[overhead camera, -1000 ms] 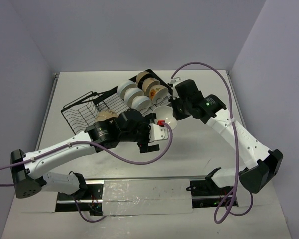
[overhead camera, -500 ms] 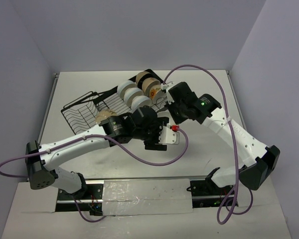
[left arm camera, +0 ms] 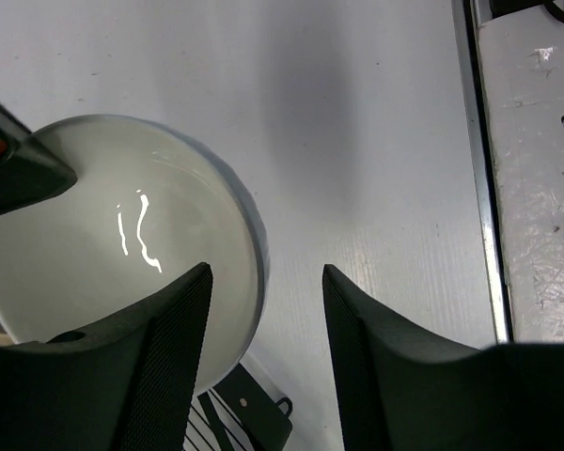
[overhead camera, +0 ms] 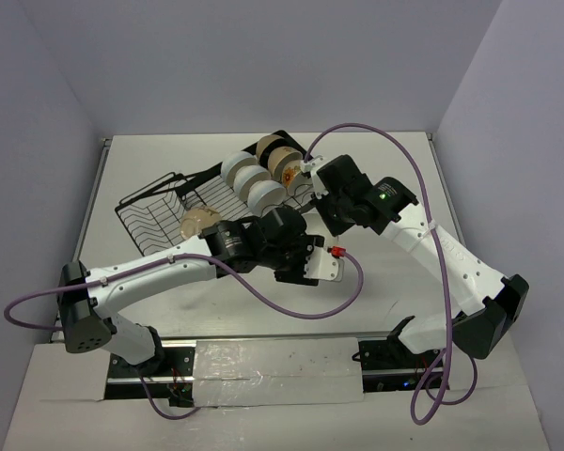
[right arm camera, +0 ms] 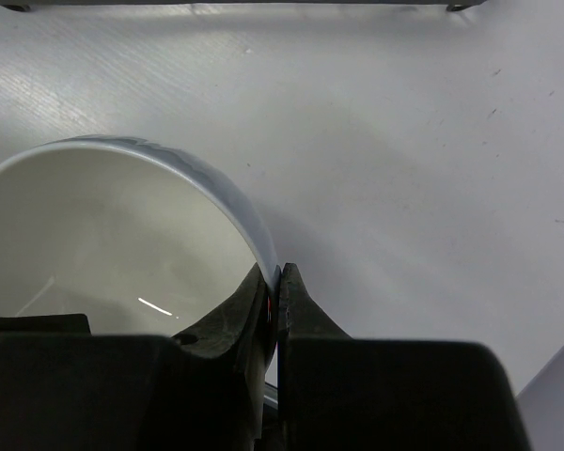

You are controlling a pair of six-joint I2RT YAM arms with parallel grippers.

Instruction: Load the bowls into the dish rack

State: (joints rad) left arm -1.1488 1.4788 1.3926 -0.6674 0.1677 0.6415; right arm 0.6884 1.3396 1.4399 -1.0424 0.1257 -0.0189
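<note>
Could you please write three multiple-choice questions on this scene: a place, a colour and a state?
1. Where is the row of white bowls? A) flat on the table B) on edge in the dish rack C) stacked beside an arm base
2. What colour is the inside of the bowl that the right gripper holds? A) black B) orange C) white
3. How is the right gripper? A) wide open B) shut on the bowl's rim C) out of view
Answers: B, they stand between its tines; C, the right wrist view shows it white; B, its fingers pinch the rim.
</note>
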